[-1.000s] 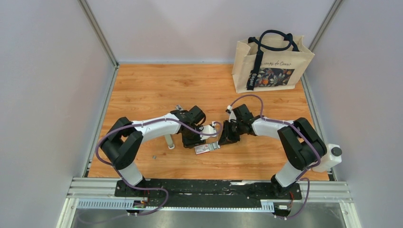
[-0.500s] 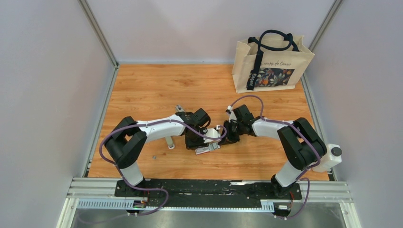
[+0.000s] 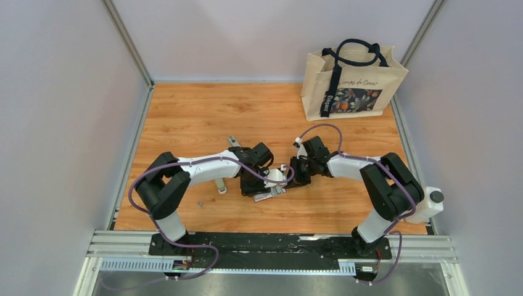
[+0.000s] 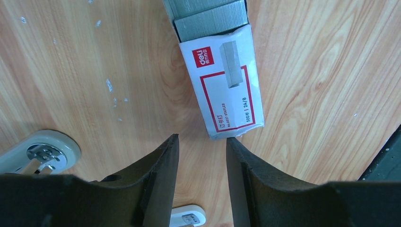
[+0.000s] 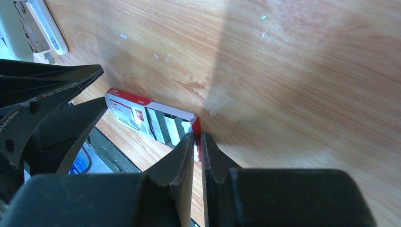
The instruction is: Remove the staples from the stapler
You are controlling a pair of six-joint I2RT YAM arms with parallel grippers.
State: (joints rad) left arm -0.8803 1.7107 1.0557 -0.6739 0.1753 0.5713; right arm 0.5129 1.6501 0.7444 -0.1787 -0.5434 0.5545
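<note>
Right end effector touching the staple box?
Touching. Right wrist view: the right end effector pinches the red end flap of the staple box between its fingertips.

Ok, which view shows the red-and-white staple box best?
Left wrist: the staple box lies face up and fills the middle of the frame, its label readable. Right wrist sees it low and edge-on. Top external shows only a small, partly hidden sliver.

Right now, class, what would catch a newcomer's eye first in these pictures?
Centre stage lies a small red-and-white staple box, grey staple strips showing at its open end. The right gripper appears to pinch the box's end flap, while the left gripper hangs open just short of it. A printed tote bag stands in the far right corner.
</note>
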